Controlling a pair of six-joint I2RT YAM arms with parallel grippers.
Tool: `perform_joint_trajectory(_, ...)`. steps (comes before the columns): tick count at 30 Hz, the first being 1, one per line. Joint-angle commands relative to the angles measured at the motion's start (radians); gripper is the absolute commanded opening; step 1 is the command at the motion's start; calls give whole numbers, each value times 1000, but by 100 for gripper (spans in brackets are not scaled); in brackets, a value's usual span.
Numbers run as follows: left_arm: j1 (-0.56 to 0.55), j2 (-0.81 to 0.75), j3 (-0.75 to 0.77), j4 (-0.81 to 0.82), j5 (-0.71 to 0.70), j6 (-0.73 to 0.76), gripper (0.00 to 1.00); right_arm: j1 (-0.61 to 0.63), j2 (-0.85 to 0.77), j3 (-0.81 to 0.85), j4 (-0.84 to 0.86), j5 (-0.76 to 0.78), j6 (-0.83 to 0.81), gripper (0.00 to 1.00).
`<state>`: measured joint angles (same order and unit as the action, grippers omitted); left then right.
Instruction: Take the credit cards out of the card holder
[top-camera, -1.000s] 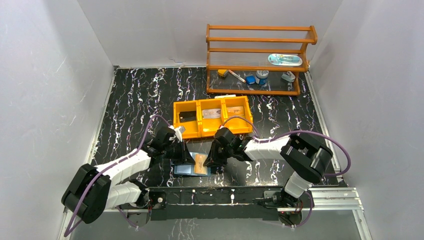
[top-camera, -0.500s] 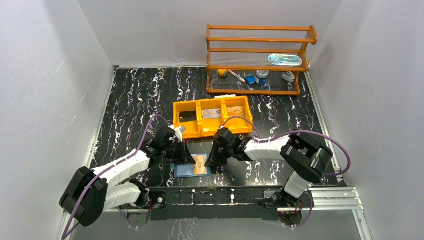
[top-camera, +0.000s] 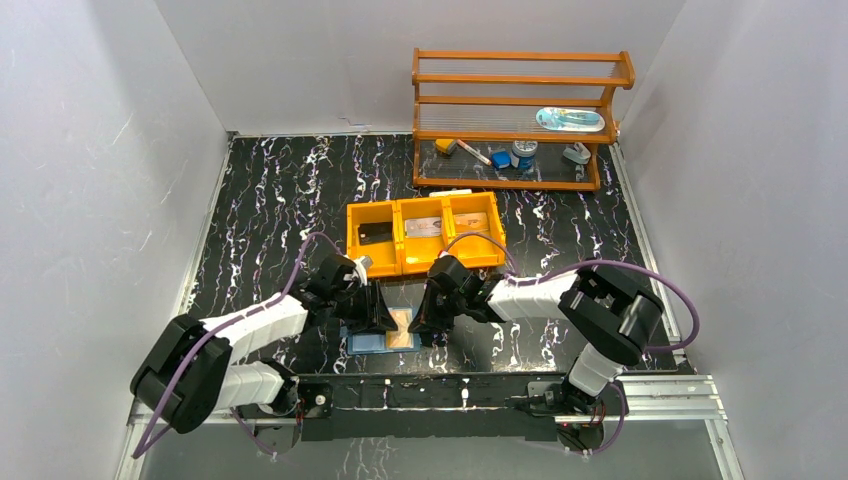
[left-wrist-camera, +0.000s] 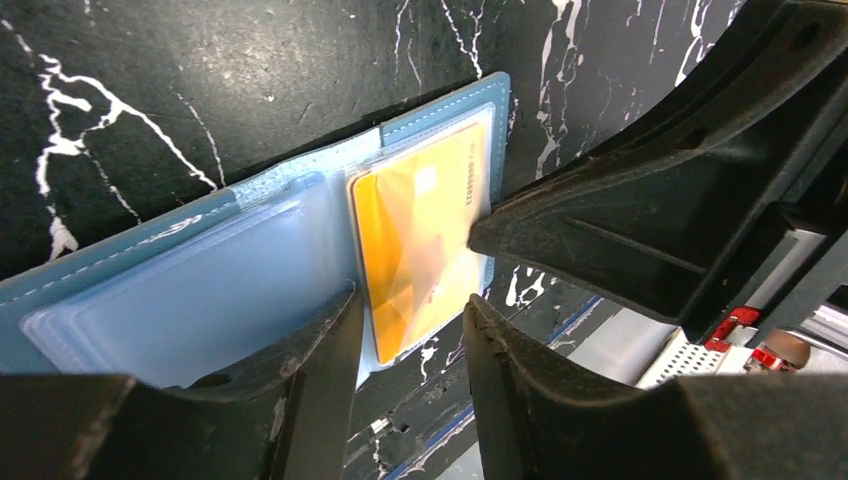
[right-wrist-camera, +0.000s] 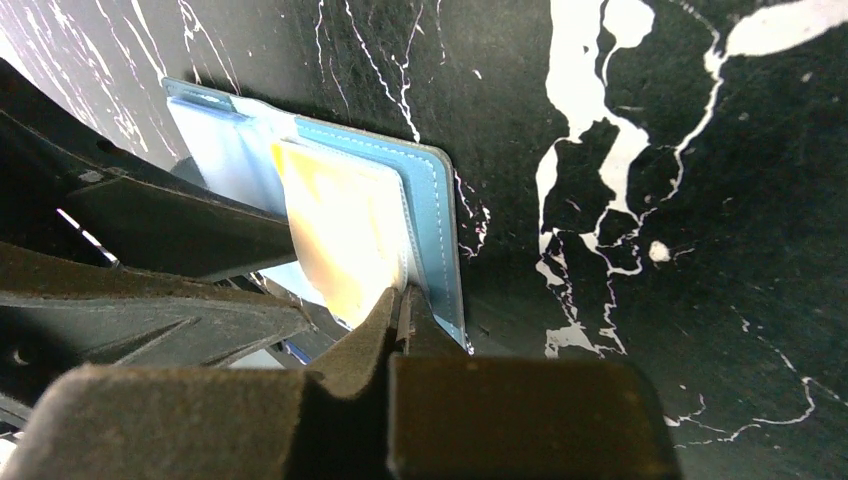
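Two robot arms meet over an opened wallet on a black marble-patterned table. At left, the left arm extends from the near left corner. Its left gripper is tipped down over the card holder, jaws parted to a narrow gap and gripping nothing.

The card holder lies opened flat on the table close to the near edge, between the two grippers. Its pale blue inside faces up, with a stitched slate-blue border round the rim. The left leaf shows a clear plastic pocket, and the right leaf carries an orange credit card, its long side parallel to the fold. From the left wrist camera, the card's near end shows in the gap between the left fingers.

At right, the right gripper has its jaws pressed together, tips down at the card's outer edge where it meets the wallet's right border. The view there is too tight to say whether the card's edge is nipped between them. The right arm runs back to its base at the near right.

Behind the card holder stands an orange three-compartment tray. Farther back and to the right, a wooden shelf rack holds small items by the rear wall.
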<state>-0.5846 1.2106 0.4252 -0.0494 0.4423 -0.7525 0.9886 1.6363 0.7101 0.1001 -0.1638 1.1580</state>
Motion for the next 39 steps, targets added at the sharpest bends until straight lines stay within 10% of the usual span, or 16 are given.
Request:
perform_joint_trajectory(1,-2,6,-21,6,23,-8,43,-2,43,-32,-15,46,5,0)
perform_joint_trajectory(22,3,152,-273,591,137,-194,16,-4,73,-103,159,-46,56,0)
perform_joint_trajectory(39,-80,89,-71,268,-19,-58,10,25,68,-12,103,-33,-30,0)
